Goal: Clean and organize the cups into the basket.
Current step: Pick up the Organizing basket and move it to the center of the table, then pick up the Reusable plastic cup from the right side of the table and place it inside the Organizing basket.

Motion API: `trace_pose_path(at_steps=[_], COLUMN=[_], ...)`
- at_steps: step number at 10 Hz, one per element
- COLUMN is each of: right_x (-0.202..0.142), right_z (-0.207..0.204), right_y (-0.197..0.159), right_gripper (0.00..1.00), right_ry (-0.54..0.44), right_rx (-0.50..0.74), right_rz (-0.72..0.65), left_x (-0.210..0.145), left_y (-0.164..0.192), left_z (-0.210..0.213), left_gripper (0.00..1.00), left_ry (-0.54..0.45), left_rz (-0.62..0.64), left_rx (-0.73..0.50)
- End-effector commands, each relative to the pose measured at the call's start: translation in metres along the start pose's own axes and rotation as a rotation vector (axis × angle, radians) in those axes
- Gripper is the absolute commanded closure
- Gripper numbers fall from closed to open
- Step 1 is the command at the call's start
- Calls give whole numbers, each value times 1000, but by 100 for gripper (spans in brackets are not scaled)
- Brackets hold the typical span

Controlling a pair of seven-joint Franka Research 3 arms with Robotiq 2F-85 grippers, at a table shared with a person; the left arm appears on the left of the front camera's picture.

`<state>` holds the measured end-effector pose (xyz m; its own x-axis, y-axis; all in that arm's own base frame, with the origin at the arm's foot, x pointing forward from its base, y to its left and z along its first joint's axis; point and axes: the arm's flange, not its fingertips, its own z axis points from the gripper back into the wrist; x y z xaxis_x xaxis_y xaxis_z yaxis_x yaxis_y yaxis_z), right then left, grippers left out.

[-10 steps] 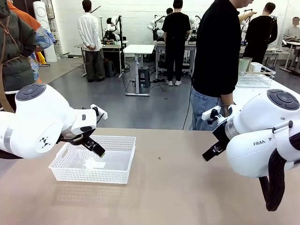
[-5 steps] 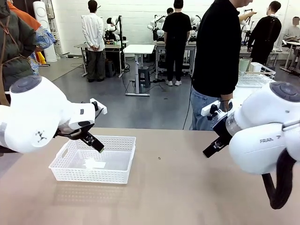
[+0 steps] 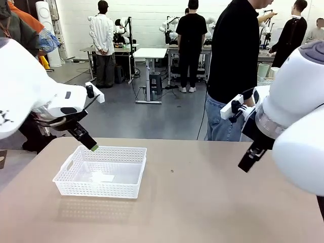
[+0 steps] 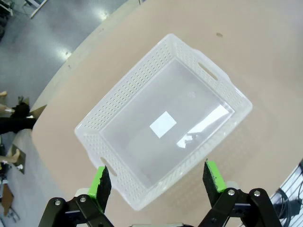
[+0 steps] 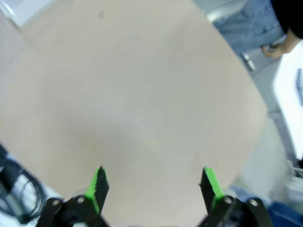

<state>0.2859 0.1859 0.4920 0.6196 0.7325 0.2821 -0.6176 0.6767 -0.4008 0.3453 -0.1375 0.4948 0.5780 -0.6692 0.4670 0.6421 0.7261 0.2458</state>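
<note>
The white lattice basket (image 3: 66, 174) stands empty at the table's left, with just a white label on its floor. My left gripper (image 3: 88, 142) hangs open above the basket's far left rim. In the left wrist view the basket (image 4: 113, 101) lies below my left gripper (image 4: 158, 182), and nothing is between the green pads. My right gripper (image 3: 249, 160) hangs open and empty over bare table at the right, as the right wrist view (image 5: 152, 182) also shows. A pale green cup (image 3: 262, 71) peeks out on a white table far back right, mostly hidden by my right arm.
A person in a black top and jeans (image 3: 235, 61) stands at the far edge of the table, right of centre. Their jeans and a hand (image 5: 279, 47) show past the table's edge in the right wrist view. The tan tabletop (image 3: 192, 202) stretches between the arms.
Both arms have lifted. The left gripper rose up and left from over the basket to above its far rim. The right gripper shifted right. Both stayed open.
</note>
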Motion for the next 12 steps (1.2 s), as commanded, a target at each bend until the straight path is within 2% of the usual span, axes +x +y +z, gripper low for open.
trace_pose_path(at_steps=[1,2,3,7,8,10,11,12], right_x=[-111,-105,-7,-12,-25,-72,-93,-111], right_z=[-19,-28,17,22,22,19,16,10], right_y=[56,47,12,13,-1,-41,-59,-76], right_gripper=[0,0,0,0,0,0,0,0], right_ry=[21,46,26,41,-47,-225,-316,-376], right_rx=[-49,-148,-24,-43,99,377,504,586], right_rz=[31,39,22,27,-30,-238,-329,-399], left_x=[-102,-105,-4,-7,-10,-28,-37,-46], left_y=[-42,-45,-3,-3,14,54,73,90], left_z=[6,1,12,18,24,43,46,44], left_gripper=[0,0,0,0,0,0,0,0], left_ry=[49,86,26,49,-69,-300,-358,-377], left_rz=[-61,-48,-24,-36,42,238,322,396], left_rx=[43,75,10,23,-191,-662,-795,-894])
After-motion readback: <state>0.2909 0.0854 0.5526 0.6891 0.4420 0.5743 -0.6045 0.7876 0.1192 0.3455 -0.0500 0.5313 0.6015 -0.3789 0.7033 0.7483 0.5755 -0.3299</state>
